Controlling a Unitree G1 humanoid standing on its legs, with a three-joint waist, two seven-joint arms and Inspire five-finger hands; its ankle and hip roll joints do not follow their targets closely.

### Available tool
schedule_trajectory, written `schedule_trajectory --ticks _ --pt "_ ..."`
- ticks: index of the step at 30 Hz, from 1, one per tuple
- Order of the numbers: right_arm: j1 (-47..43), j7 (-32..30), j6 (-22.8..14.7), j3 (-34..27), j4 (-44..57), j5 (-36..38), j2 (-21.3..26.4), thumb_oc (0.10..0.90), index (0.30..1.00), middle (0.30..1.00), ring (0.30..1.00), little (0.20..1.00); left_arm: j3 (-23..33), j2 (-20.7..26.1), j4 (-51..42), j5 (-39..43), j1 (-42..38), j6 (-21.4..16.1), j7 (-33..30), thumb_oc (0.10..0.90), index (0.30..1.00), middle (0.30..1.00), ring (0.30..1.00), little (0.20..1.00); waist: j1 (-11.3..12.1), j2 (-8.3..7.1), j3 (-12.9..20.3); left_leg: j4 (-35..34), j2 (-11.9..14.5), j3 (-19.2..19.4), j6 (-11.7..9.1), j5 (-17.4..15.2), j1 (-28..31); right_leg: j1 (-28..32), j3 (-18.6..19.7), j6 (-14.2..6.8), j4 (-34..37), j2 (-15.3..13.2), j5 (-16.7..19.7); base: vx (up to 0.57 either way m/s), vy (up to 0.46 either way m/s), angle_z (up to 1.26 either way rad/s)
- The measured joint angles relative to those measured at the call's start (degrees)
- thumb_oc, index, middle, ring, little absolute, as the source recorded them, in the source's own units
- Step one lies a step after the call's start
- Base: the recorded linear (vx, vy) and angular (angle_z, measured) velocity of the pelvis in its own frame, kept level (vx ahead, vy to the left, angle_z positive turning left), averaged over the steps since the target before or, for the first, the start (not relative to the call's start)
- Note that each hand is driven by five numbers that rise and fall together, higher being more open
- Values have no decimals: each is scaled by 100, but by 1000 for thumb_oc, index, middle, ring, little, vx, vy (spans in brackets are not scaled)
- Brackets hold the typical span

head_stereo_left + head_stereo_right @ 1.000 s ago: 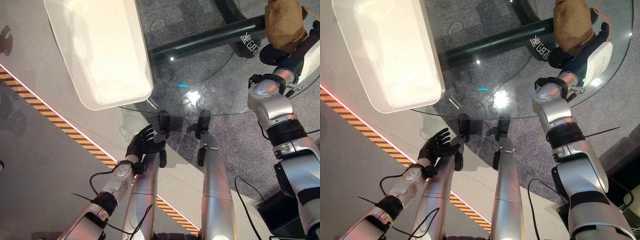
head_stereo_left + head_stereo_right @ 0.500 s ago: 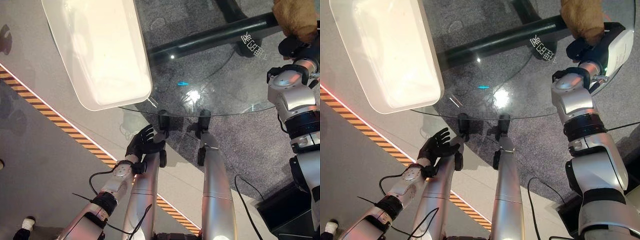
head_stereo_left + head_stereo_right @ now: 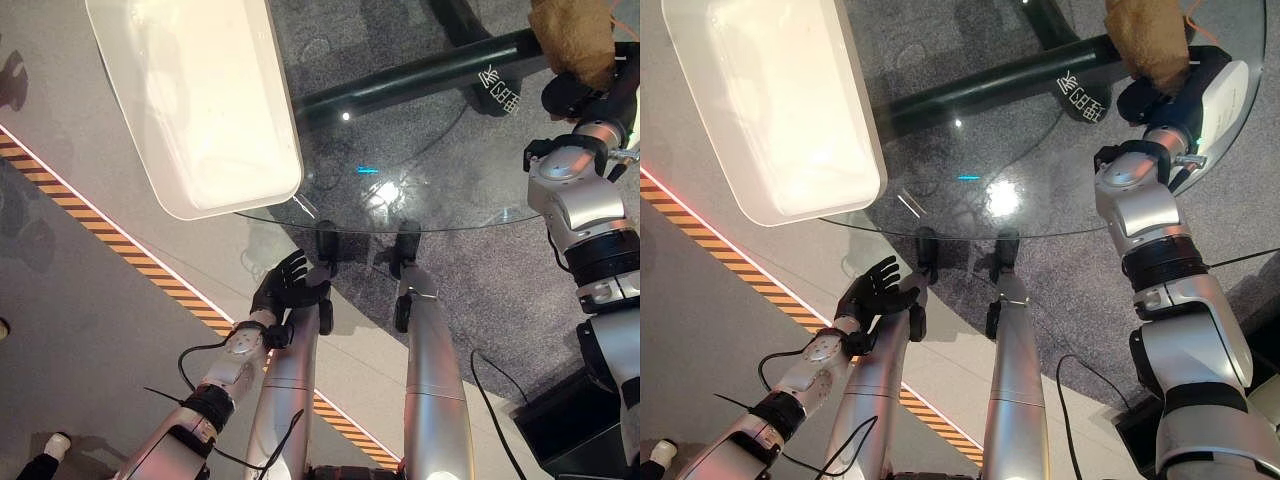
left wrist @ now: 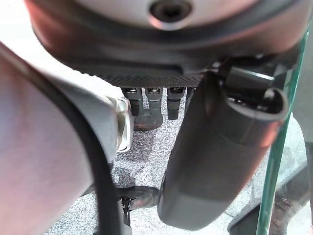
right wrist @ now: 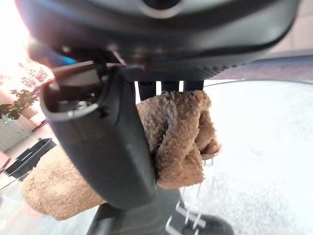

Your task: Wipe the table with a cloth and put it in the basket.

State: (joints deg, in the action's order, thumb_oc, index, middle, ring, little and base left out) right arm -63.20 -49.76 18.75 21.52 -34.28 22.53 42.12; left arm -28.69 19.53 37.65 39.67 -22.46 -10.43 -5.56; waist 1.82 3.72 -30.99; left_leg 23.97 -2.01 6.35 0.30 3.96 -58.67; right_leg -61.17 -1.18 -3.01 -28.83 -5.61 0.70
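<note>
R hand has fingers clamped on the brown cloth at the far right edge of the glass surface. White basket sits at the surface's left edge. L hand hangs below the near edge, fingers loose and spread.

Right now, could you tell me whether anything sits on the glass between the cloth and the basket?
Nothing visible does. The right hand holds the brown cloth at the glass table's far right; the white basket rests on its left side, bare glass between.

Bunched brown cloth (hand-clasped)
</note>
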Motion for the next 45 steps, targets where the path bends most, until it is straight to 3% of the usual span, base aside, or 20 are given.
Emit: schedule_trajectory --ticks 12,16,22,33,45 --pt "-102 787 336 142 248 -675 -135 100 300 300 300 200 21 -23 -12 -11 28 5 18 800 900 900 900 900 32 11 3 -13 2 -62 -27 18 34 51 -24 13 -20 1 -21 4 24 1" --pt "-117 1285 437 399 658 -1004 -158 100 300 300 300 200 37 -127 -9 -30 49 5 24 800 900 900 900 900 59 147 7 -92 5 -119 -67 47 70 90 -139 37 -17 -15 -37 4 33 5" --pt "-153 1948 451 760 1131 -1269 -531 100 300 300 300 200 38 -130 -16 -57 57 3 116 800 900 900 900 900 160 167 8 -116 11 -287 -140 97 104 100 -278 162 -144 -33 -152 7 14 11" --pt "-30 3024 483 1275 1738 -1772 -997 100 300 300 300 200 30 -152 -56 -158 58 5 132 800 900 900 900 900 252 167 8 -261 -9 -384 -197 134 121 85 -363 166 -159 -42 -241 6 1 4" --pt "114 3258 491 1413 1950 -2079 -1041 100 300 300 300 200 35 -148 -48 -185 52 30 130 800 900 900 900 900 243 165 9 -292 0 -385 -209 130 122 92 -432 154 -187 -110 -286 2 -8 1"
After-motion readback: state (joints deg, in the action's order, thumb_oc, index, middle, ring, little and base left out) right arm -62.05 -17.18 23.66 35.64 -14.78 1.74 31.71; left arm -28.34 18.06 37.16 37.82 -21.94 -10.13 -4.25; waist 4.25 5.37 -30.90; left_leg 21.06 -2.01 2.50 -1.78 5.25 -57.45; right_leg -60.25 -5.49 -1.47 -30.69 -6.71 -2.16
